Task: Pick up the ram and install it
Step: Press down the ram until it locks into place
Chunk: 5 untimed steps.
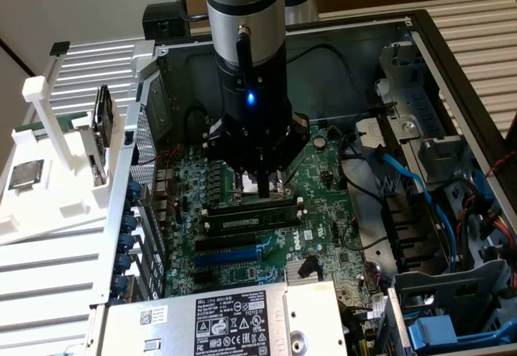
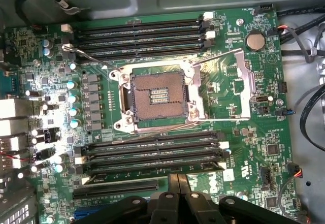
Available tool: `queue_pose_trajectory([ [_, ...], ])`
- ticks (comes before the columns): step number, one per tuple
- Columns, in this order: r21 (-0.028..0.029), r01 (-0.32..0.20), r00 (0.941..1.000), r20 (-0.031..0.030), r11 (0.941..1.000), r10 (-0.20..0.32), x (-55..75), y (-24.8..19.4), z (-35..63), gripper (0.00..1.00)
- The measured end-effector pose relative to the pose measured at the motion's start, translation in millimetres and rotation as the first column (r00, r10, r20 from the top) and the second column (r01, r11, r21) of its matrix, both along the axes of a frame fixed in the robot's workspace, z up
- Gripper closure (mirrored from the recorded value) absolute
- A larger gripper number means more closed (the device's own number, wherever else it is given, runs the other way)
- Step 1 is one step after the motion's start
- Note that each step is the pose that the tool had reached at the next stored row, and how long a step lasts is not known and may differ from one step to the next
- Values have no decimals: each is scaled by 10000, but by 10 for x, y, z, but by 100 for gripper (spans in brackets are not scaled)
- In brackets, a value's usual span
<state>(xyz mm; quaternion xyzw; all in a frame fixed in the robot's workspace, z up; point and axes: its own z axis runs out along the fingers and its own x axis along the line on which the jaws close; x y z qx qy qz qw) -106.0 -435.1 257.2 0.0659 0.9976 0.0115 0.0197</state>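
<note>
- The end effector [image 1: 262, 185] is being held low over the motherboard [image 1: 323, 211], fingers pressed together, gripping nothing.
- The ram [image 1: 250, 219] is being kept in a slot near the middle.

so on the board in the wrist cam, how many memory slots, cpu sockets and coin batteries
memory slots: 8, four on each side of the socket
cpu socket: 1
coin battery: 1
total: 10

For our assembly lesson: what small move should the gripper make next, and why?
Probably a short press straight down: the ram already stands on the motherboard right below the shut gripper, and whether its end latches have closed cannot be told.
</note>
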Motion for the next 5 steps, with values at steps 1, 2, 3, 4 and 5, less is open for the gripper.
queue_pose_trajectory([
  [1,0,0,10000,0,10000,0,0,0,0,88],
  [2,0,1,10000,0,10000,-1,0,0,0,88],
  [3,0,1,10000,0,10000,-1,0,0,0,88],
  [4,0,1,10000,0,10000,-1,0,0,0,88],
  [5,0,2,10000,0,10000,-2,0,0,0,88],
])
